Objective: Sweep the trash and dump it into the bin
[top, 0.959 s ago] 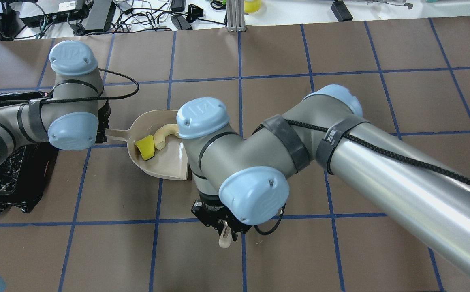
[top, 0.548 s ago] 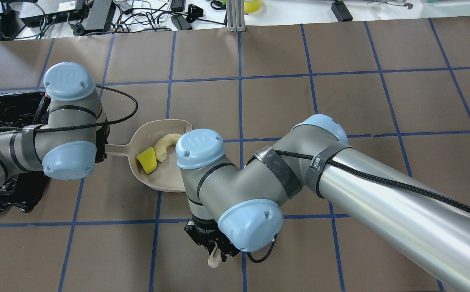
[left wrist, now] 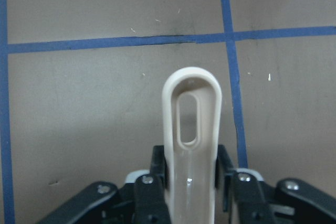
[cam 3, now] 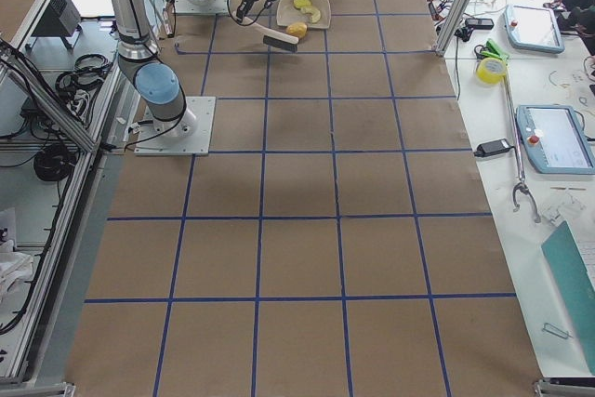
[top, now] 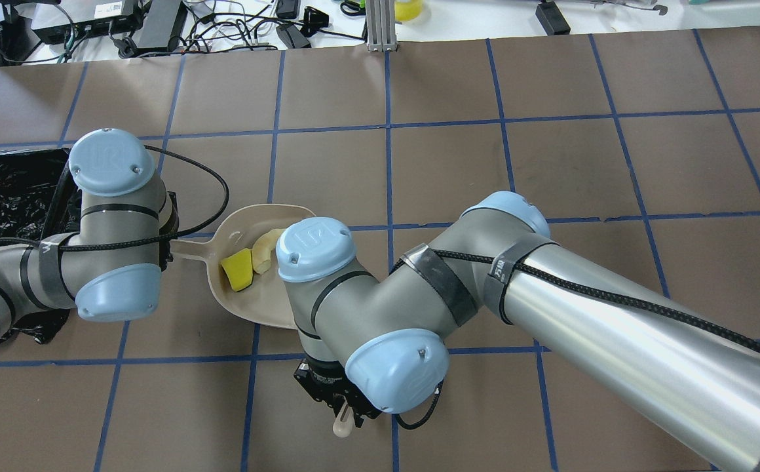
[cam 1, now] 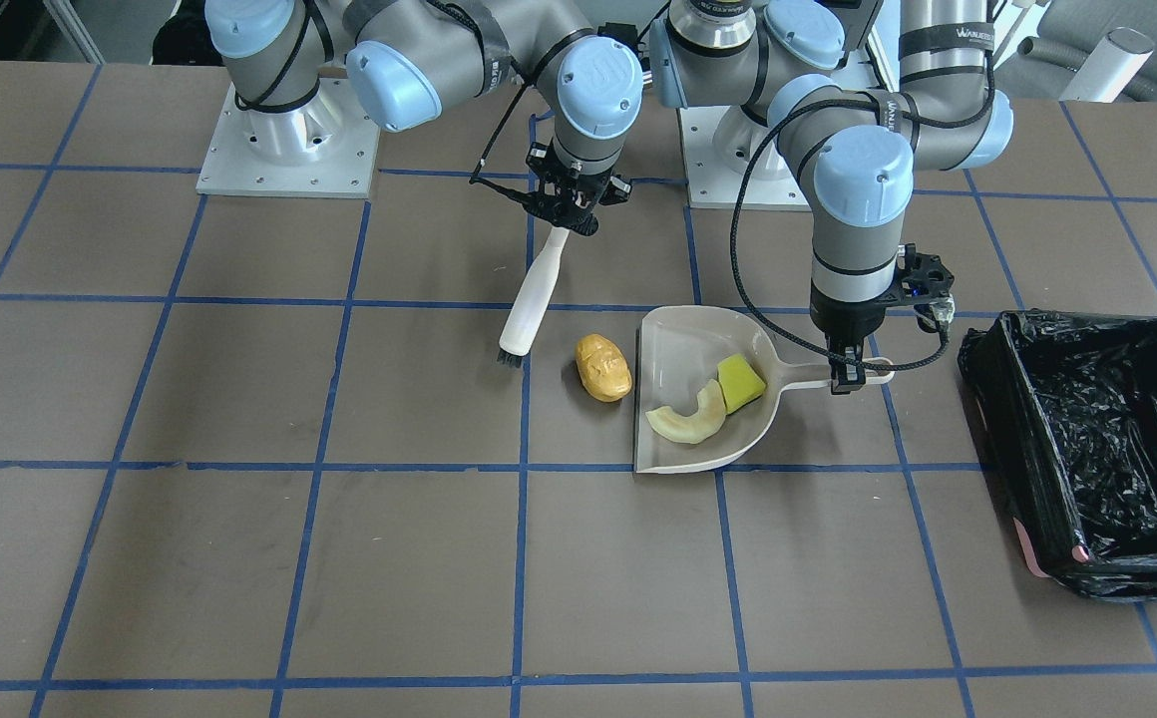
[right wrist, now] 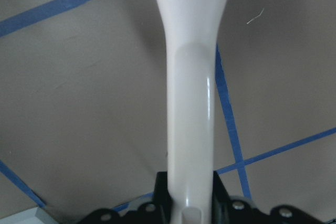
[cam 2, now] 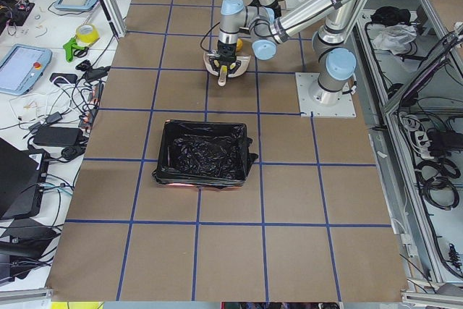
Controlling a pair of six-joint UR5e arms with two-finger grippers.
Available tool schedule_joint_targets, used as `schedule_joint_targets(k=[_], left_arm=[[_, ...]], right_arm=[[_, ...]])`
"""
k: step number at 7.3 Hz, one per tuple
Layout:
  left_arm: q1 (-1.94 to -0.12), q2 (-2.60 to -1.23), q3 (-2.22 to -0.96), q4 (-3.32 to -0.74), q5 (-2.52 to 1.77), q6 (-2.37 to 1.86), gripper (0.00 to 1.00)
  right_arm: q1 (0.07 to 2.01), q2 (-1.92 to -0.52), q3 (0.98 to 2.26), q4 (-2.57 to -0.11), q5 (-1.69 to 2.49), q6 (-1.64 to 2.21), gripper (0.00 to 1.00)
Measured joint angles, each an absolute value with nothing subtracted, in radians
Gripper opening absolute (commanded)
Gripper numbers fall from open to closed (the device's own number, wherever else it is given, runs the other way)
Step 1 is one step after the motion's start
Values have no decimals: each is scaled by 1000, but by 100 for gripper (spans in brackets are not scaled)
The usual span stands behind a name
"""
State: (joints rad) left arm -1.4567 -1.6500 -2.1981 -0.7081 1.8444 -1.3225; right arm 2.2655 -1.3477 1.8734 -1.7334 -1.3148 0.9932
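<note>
Smooth beige plastic dustpan is held with its handle raised off the brown gridded table, holding the pale crescent slice and the yellow-green wedge side by side. The golden-brown lump sits just outside its open edge. Left gripper is clamped on the dustpan's looped handle, right gripper on the white brush. The pink bin, lined with crinkly glossy black bag, stands well apart

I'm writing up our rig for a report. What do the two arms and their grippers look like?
Both the left arm and right arm are grey tubes with pale blue round joint caps, black straps and a black braided cable. The left gripper and right gripper are black.
</note>
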Motion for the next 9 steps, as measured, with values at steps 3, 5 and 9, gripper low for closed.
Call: schedule_joint_targets(k=[3, 5, 9], left_arm=[[-1459, -1664, -2216, -695, 1837, -1311, 0], [-1460, -1675, -2216, -689, 1826, -1318, 0], [-1460, -1677, -2212, -687, 1828, -1318, 0]], right_arm=[[2276, -1318, 1868, -1768, -1314, 994, 2], [2280, -1283, 1846, -1819, -1313, 990, 2], [2340, -1149, 1717, -1941, -1317, 952, 2]])
